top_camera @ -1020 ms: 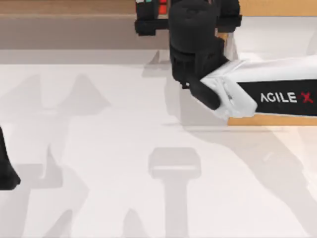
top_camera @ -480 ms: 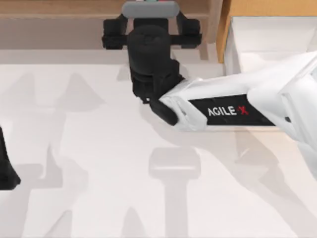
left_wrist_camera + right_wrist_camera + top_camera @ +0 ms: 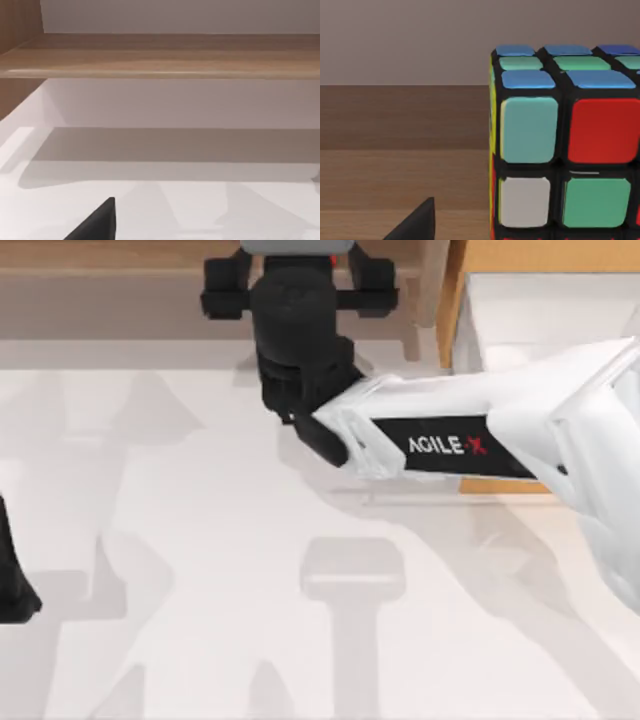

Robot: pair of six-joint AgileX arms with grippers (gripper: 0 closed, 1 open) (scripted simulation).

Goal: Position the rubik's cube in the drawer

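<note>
Currently, the only legible writing is the white "AGILE" lettering with a red X on a black panel [image 3: 447, 446] along the white right arm [image 3: 520, 420], which reaches across from the top view's right toward the far edge of the white table [image 3: 220, 540]. Its black right gripper [image 3: 297, 265] sits at the long light-brown wooden shelf [image 3: 120, 255] along the far side; a sliver of red shows just beneath its grey top piece. Whether its fingers are spread or closed cannot be told.

The right wrist view shows the small rubik's cube with black grid lines [image 3: 560, 150] close by, standing on the wooden shelf board, with blue, green, red, white and yellow stickers visible.

The light-brown wooden drawer with white inside [image 3: 470, 310] stands at the far right, just beside the shelf; the right arm crosses over it.

The black left gripper [image 3: 12, 575] rests at the table's left edge; its fingers' state cannot be told.
</note>
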